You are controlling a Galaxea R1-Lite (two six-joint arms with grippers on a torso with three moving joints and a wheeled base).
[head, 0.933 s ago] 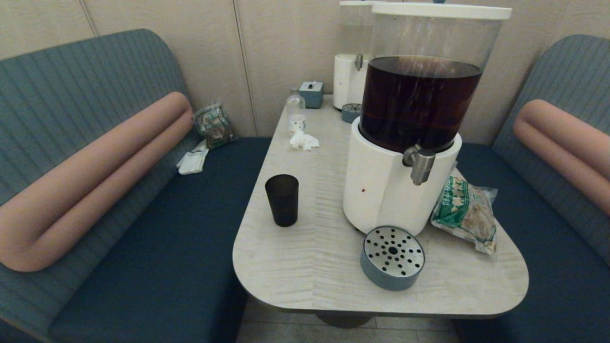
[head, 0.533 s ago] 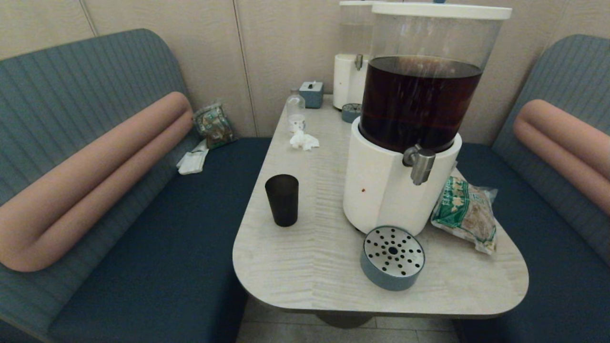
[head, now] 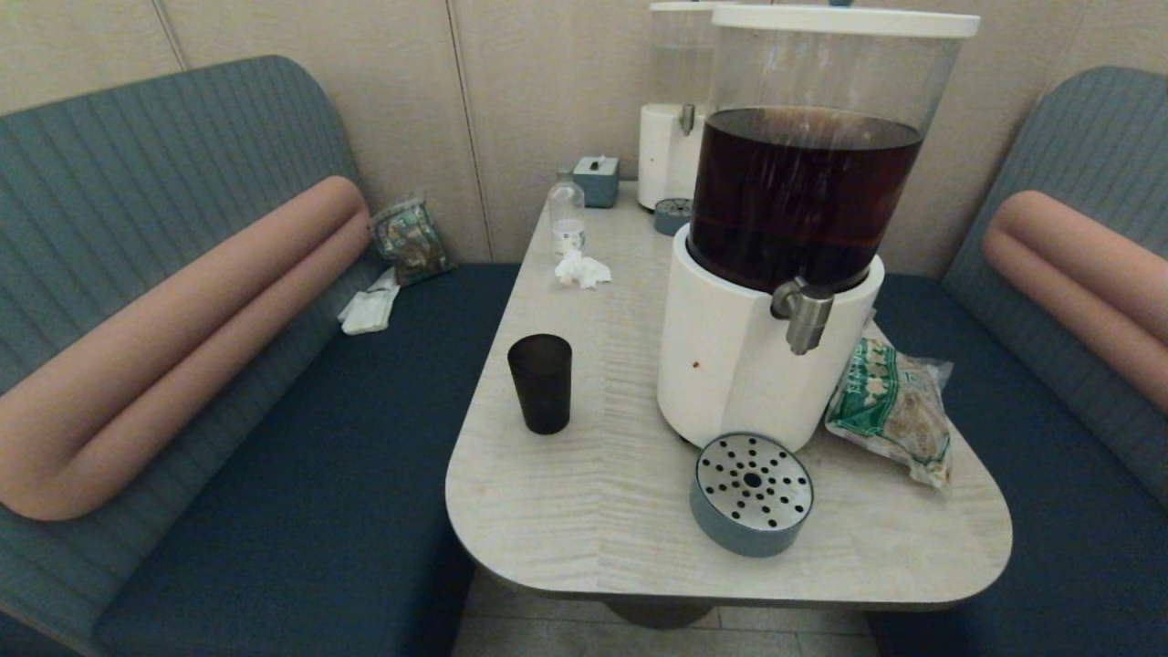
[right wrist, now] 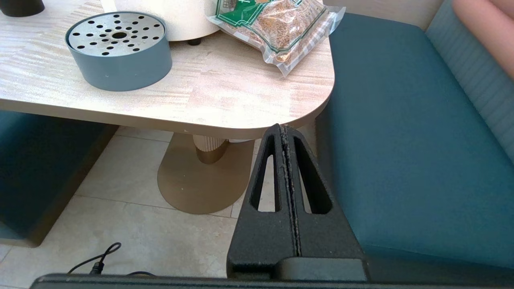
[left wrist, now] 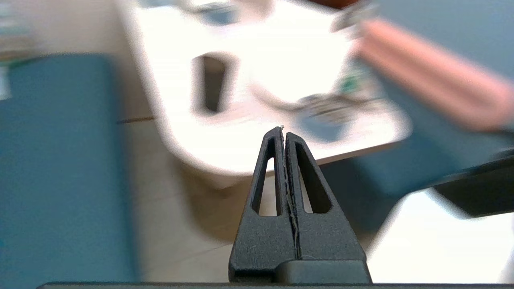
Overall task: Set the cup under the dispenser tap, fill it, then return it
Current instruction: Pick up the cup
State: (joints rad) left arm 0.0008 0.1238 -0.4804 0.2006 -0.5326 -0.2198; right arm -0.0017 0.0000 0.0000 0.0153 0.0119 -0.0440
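Left wrist view: left claw (left wrist: 283, 130) closed, empty.

Matt dark plastic cup (head: 539, 382); brushed-steel dispenser tap (head: 803, 313); pale wood-grain table (head: 584, 511)

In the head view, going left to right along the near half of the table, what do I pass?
cup → dispenser's white base → round drip tray → dispenser tap → green snack bag. Neither gripper shows in this view.
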